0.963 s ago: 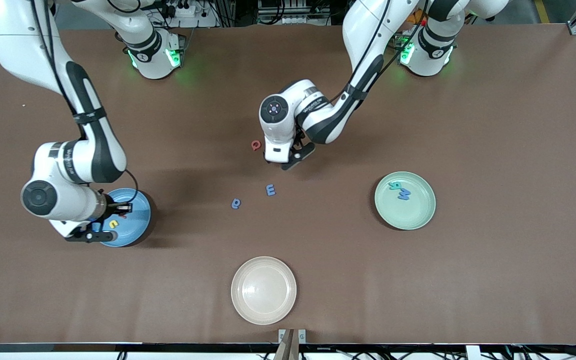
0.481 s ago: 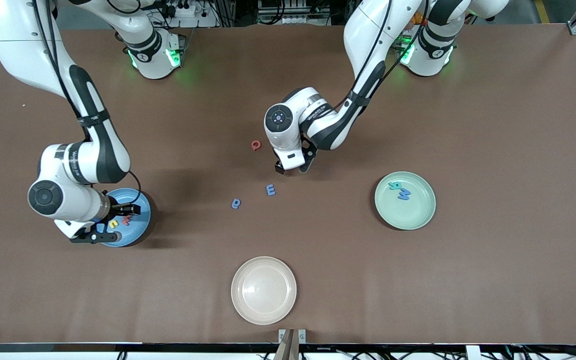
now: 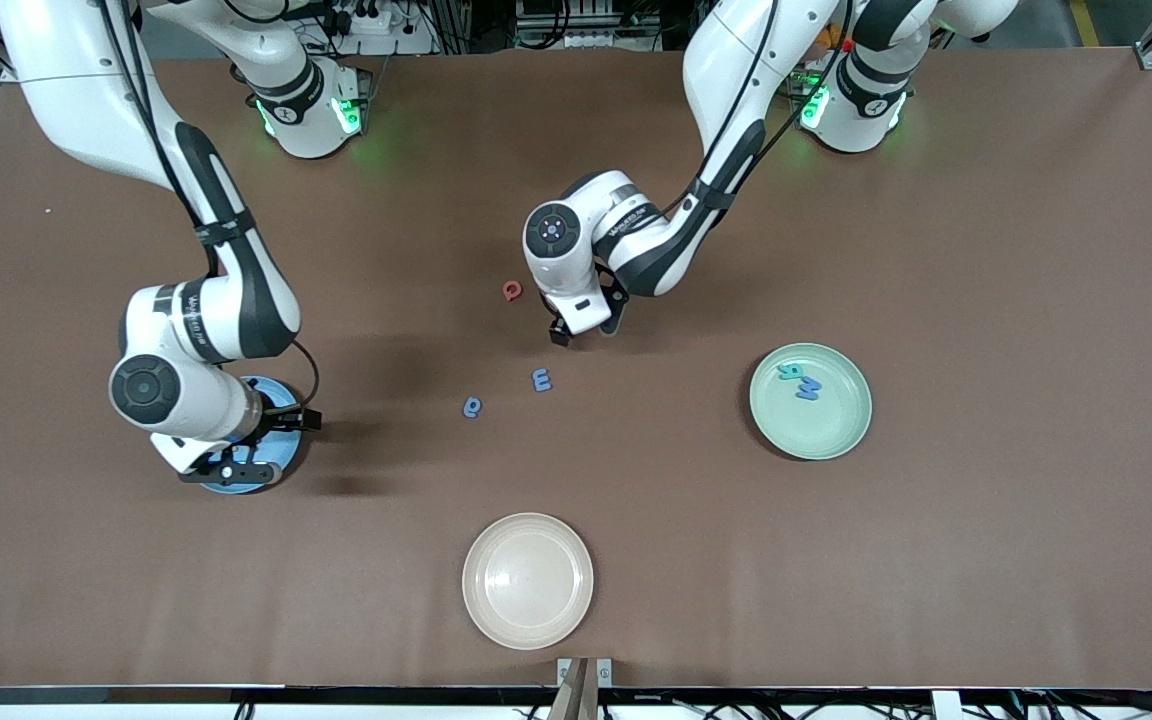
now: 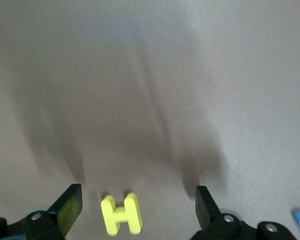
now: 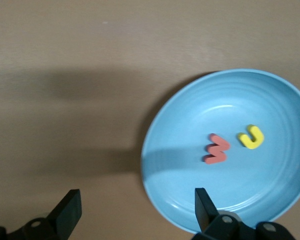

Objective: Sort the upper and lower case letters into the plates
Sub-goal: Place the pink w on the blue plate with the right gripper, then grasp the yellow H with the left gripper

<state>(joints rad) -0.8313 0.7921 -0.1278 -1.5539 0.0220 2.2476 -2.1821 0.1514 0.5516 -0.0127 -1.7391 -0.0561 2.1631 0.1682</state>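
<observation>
The sky blue plate (image 5: 230, 150) holds a red W (image 5: 217, 149) and a yellow curved letter (image 5: 251, 137). My right gripper (image 5: 137, 210) hangs open and empty over that plate's rim (image 3: 236, 486), and the arm hides most of it in the front view. A yellow H (image 4: 121, 214) lies on the table between the fingers of my open left gripper (image 4: 137, 210), which hovers low at mid table (image 3: 586, 328). A red letter (image 3: 512, 290), a blue E (image 3: 541, 380) and another blue letter (image 3: 473, 407) lie loose nearby. The mint green plate (image 3: 841, 435) holds a teal letter (image 3: 791, 371) and a blue one (image 3: 809, 388).
A cream-white plate (image 3: 527, 580) sits near the table's front edge, nearest the front camera. The brown tabletop (image 3: 986, 250) stretches bare toward the left arm's end.
My right gripper opened and left the red W in the sky blue plate, then shifted toward the table's middle. My left gripper turned and settled over the yellow H.
</observation>
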